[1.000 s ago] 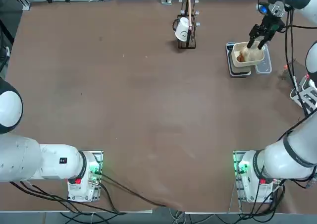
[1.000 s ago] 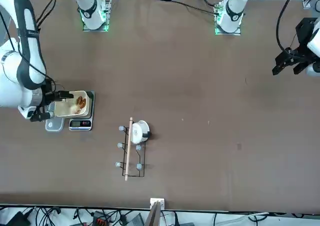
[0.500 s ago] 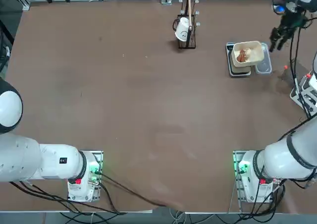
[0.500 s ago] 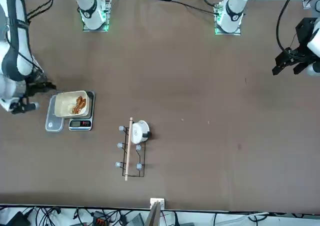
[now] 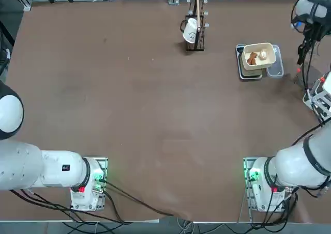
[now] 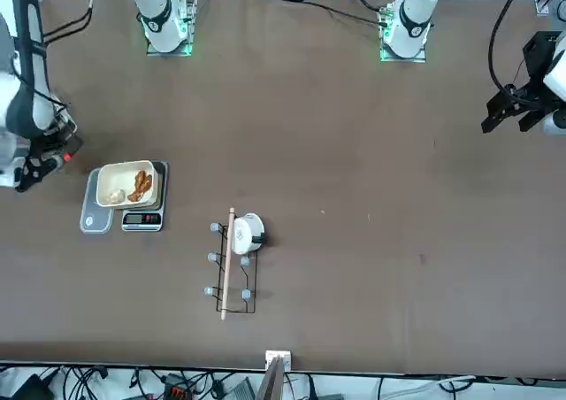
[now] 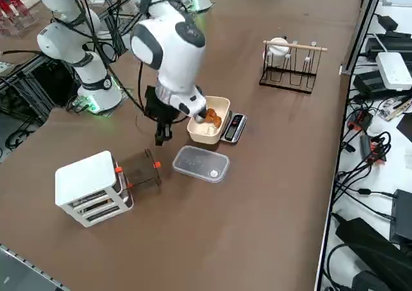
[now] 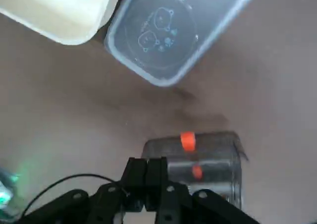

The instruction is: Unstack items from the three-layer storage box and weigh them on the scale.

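Note:
The cream tub (image 5: 258, 56) sits on the scale (image 5: 249, 74) at the far right of the table. In the tub lie a brown lumpy item (image 5: 251, 60) and a pale roundish item (image 5: 262, 53); both also show from across the table, brown item (image 6: 141, 185) and pale item (image 6: 113, 195). My right gripper (image 5: 302, 52) hangs to the right of the tub, apart from it, above a clear drawer (image 8: 198, 154) with orange knobs. Its fingers (image 8: 159, 170) are shut together with nothing between them. The white three-layer storage box (image 7: 90, 187) stands at the table's right edge.
A clear plastic tray (image 7: 201, 164) lies just right of the scale, between the tub and the clear drawer (image 7: 147, 168). A dark wire stand with a white cup (image 5: 192, 30) stands at the far middle. Cables hang off the far edge.
My right gripper left the tub, moved right toward the storage box and shut. The pale item now lies in the tub beside the brown one.

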You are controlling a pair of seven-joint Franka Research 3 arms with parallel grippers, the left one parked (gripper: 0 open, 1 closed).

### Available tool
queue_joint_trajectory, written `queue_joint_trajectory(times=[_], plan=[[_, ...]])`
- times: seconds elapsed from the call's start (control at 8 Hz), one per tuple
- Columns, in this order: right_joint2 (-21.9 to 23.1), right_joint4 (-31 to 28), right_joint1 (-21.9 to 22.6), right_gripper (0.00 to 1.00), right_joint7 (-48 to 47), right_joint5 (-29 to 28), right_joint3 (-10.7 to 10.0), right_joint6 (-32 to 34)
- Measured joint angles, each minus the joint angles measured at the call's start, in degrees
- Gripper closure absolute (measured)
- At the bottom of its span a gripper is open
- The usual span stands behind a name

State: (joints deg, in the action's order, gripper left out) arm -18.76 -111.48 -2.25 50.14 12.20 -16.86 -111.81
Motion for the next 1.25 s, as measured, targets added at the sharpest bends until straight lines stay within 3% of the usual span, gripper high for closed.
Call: queue_joint_trajectory(times=[0.12, 0.62, 1.25], plan=[[-0.60, -3.13, -0.02, 0.98, 1.02, 0.19, 0.02, -4.85], [-1.17, -8.09, -2.51, 0.98, 3.01, 0.34, -0.04, -12.37], [-1.17, -8.69, -11.83, 0.98, 12.85, 1.03, -0.30, -12.91]])
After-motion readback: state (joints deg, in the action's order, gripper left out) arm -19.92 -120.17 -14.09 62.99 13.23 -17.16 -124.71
